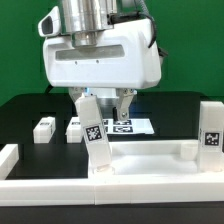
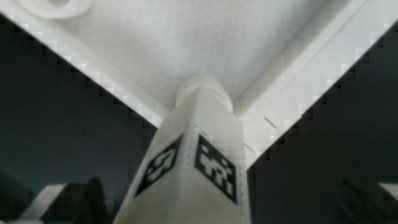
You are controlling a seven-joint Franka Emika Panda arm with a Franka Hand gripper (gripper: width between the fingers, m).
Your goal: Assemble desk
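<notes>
The white desk top [image 1: 150, 160] lies in front with its raised rim up. One tagged leg [image 1: 211, 130] stands upright at its corner on the exterior view's right. A second tagged leg [image 1: 93, 130] leans with its lower end on the desk top's other near corner. My gripper [image 1: 101, 110] hangs over this leg, jaws spread around its upper end, one finger [image 1: 79, 103] close beside it and the other apart from it. In the wrist view the leg [image 2: 196, 150] runs down to the desk top [image 2: 196, 40], between dark fingers [image 2: 71, 200]. Two more legs [image 1: 43, 128] [image 1: 75, 127] lie behind.
The marker board [image 1: 128, 127] lies flat on the black table behind the gripper. White border rails run along the front [image 1: 100, 192] and the exterior view's left [image 1: 8, 155]. A round hole [image 2: 45, 5] shows in the desk top in the wrist view.
</notes>
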